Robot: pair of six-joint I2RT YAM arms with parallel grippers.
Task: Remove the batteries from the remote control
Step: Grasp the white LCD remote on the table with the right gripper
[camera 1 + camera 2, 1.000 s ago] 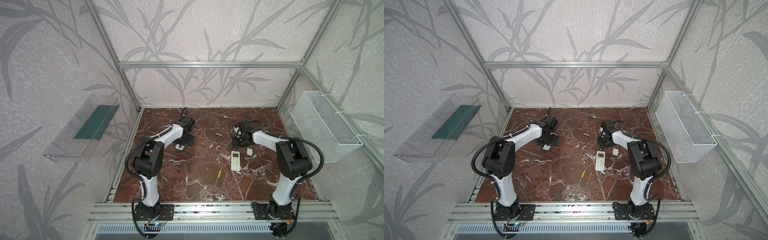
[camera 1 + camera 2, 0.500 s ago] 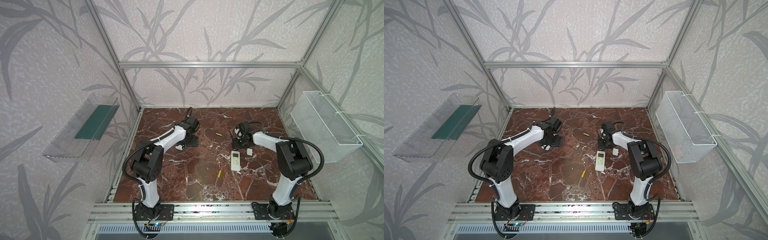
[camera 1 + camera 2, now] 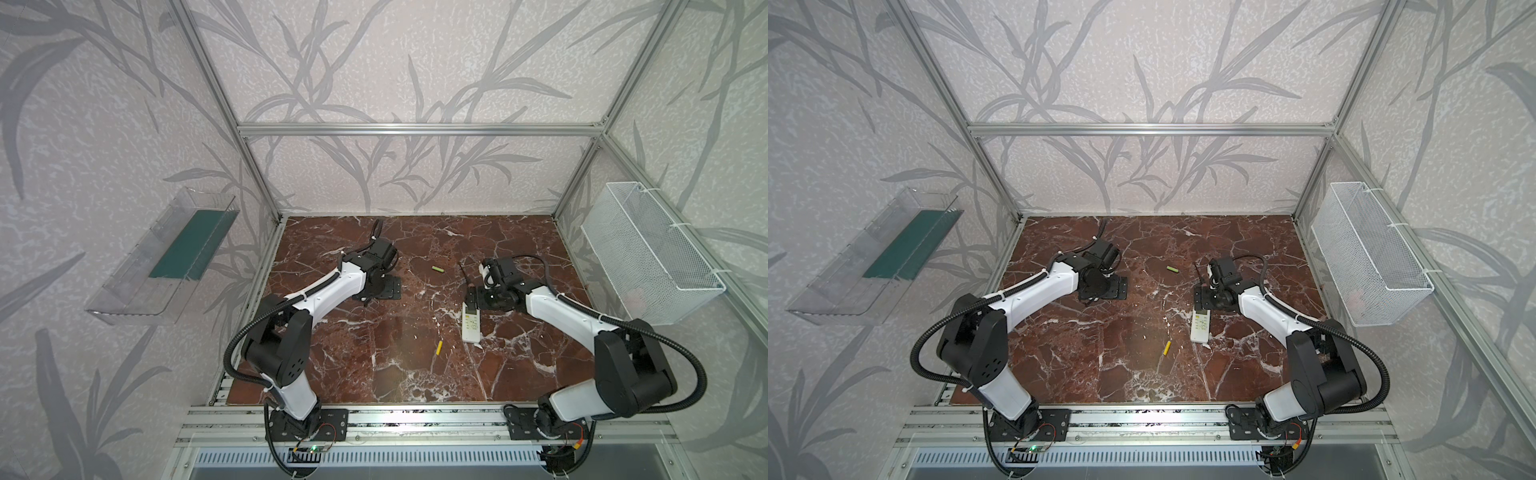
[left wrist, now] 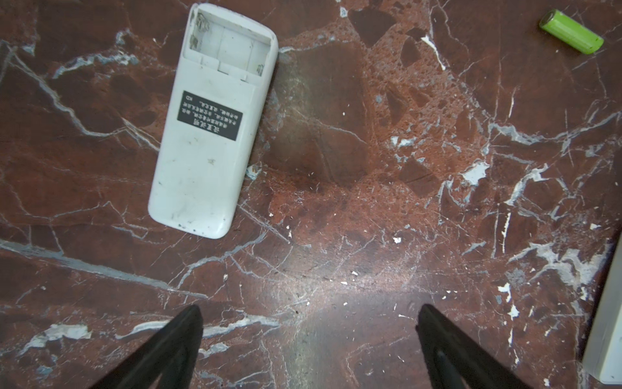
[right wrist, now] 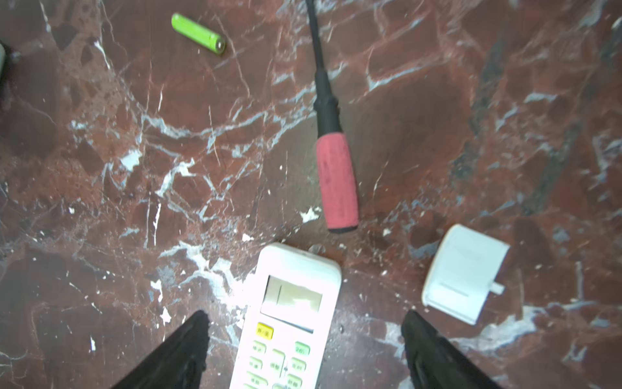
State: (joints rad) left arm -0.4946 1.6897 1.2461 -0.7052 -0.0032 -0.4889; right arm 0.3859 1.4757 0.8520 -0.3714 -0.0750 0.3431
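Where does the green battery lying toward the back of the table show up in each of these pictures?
Both top views: the green battery lies mid-table toward the back wall.
Left wrist: the green battery lies well clear of the face-down remote.
Right wrist: the green battery lies near the screwdriver, not touching.
Shared landmark: the red marble tabletop under it.
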